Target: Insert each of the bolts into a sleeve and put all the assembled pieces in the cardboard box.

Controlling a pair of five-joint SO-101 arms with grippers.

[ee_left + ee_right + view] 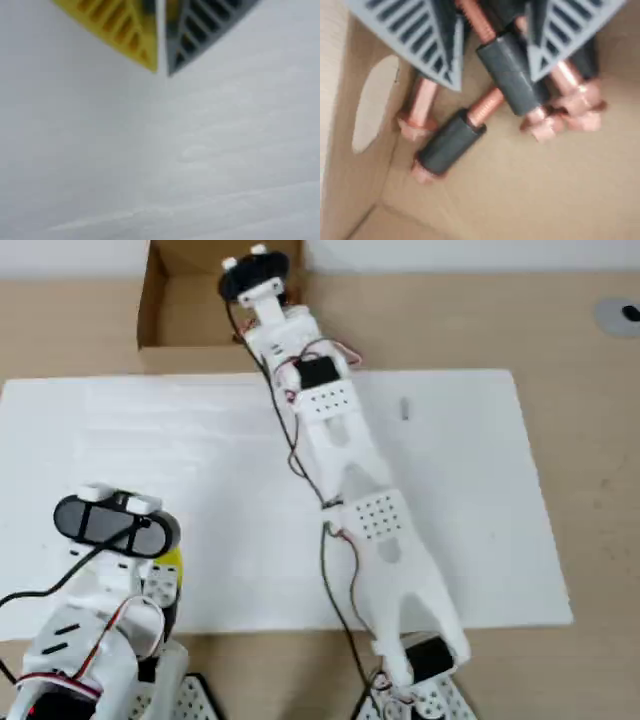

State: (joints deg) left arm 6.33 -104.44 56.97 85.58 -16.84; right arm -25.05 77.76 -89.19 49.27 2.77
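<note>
no readable text, labels, numbers or signs in any view; nothing legible on the cardboard box (152, 312) walls, nor on the white sheet (150, 440) on the counter (580, 340)

A white sheet (200, 440) covers a light wooden table (600, 440), with perhaps a pale wall (450, 252) behind.

A white sheet (200, 440) covers most of the wooden table (600, 460)
</note>
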